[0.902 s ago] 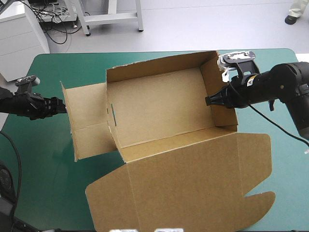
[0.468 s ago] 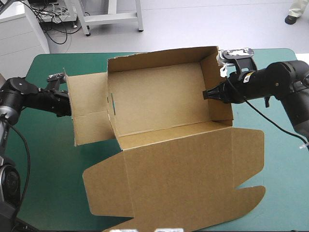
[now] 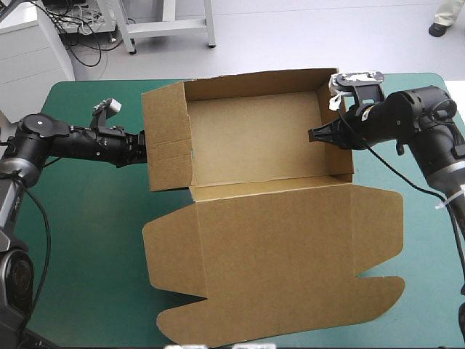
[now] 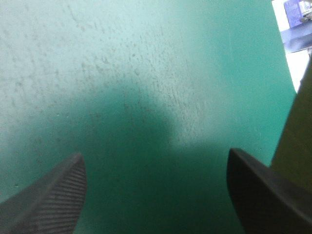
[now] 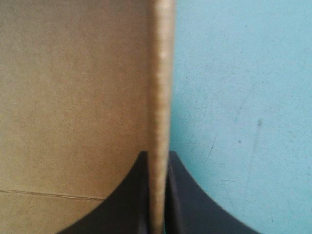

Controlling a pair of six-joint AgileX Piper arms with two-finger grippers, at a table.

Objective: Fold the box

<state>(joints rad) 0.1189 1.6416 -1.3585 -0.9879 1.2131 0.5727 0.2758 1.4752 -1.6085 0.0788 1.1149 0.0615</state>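
The brown box point(image 3: 254, 145) lies in the middle of the table as an open tray, with its big lid point(image 3: 276, 262) flat toward the near edge. Its left flap point(image 3: 168, 138) stands raised. My left gripper point(image 3: 143, 149) is against that flap's outer side. In the left wrist view this gripper point(image 4: 155, 155) is open over the teal-green cover, with brown board point(image 4: 297, 136) beside one finger. My right gripper point(image 3: 312, 136) is shut on the box's right wall point(image 3: 336, 131). The right wrist view shows the wall's edge point(image 5: 161, 73) pinched in that gripper point(image 5: 157, 158).
Bare teal-green cover point(image 3: 80, 240) shows at the near left of the table and along the right side point(image 3: 429, 240). The lid's cut tabs point(image 3: 385, 291) reach close to the near right edge.
My left gripper has moved right toward the box, and the left flap has swung from lying outward to standing. The box has shifted and turned a little. The right gripper kept its hold.
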